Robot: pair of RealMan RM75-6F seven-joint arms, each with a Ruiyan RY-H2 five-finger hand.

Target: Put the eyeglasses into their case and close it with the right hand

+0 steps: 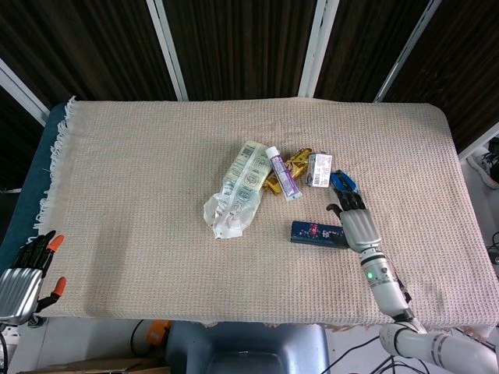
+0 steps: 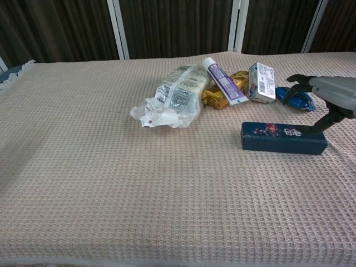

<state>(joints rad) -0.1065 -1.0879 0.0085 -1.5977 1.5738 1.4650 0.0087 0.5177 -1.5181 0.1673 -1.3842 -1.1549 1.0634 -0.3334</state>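
Observation:
The dark blue eyeglass case [image 1: 318, 233] [image 2: 282, 138], with a small floral print, lies flat with its lid down on the beige cloth, right of centre. The eyeglasses themselves are not visible. My right hand [image 1: 355, 220] [image 2: 328, 94] hovers over the case's right end with its fingers spread and nothing in them. In the chest view its thumb reaches down to the case's right top edge. My left hand [image 1: 19, 284] hangs beyond the table's near left corner, fingers extended and empty.
Behind the case lies a cluster: a clear plastic package [image 1: 238, 191] [image 2: 175, 100], a purple toothpaste tube [image 1: 281, 173], a gold packet [image 1: 296, 164], a small white box [image 1: 319, 169] and a blue wrapper [image 1: 345, 185] close to my right fingertips.

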